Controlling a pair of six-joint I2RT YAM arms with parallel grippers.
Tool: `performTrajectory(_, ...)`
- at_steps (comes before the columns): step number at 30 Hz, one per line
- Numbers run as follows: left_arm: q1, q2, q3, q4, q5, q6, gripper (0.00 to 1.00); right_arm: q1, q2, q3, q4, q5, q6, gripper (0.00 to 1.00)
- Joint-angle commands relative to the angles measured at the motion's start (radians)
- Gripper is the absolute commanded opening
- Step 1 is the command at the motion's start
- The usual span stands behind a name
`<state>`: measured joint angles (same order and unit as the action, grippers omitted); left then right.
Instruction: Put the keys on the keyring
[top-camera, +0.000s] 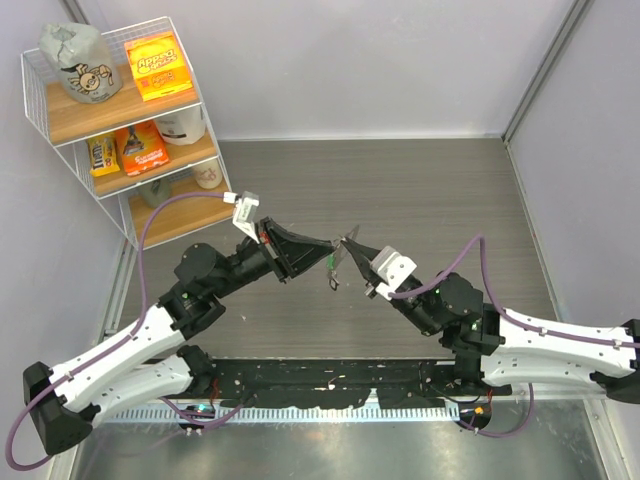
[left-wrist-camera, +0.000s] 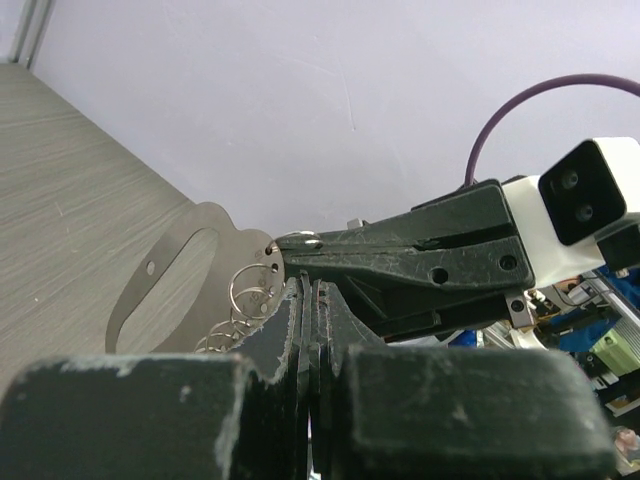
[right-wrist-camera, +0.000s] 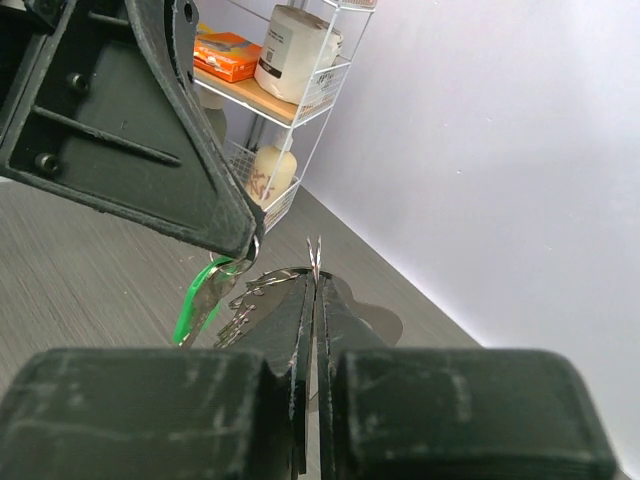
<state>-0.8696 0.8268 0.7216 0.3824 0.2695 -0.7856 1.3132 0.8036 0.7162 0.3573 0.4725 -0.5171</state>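
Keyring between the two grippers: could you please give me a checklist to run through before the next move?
1. Left gripper shut on the keys: ok.
2. Right gripper shut on the ring beside the metal tag: ok.
3. Green key hanging freely: ok.
4. Green key fully threaded onto a ring: cannot tell.
5. Silver keys untangled from the rings: cannot tell.

Bright grn key (right-wrist-camera: 197, 310), silvery keyring (left-wrist-camera: 250, 292)
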Motion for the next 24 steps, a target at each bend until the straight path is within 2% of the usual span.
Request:
performTrajectory(1,-0.002,-0.012,0.050,0.023,-0.029,-0.017,0.00,0.020,-0.001,-0.012,0.149,0.046,-0.055,0.05)
performTrajectory(24,-0.003,-0.015,0.058,-0.010,-0.090,-0.029,0.00,0.093,0.048,-0.063,0.278,0.115,-0.149,0.05)
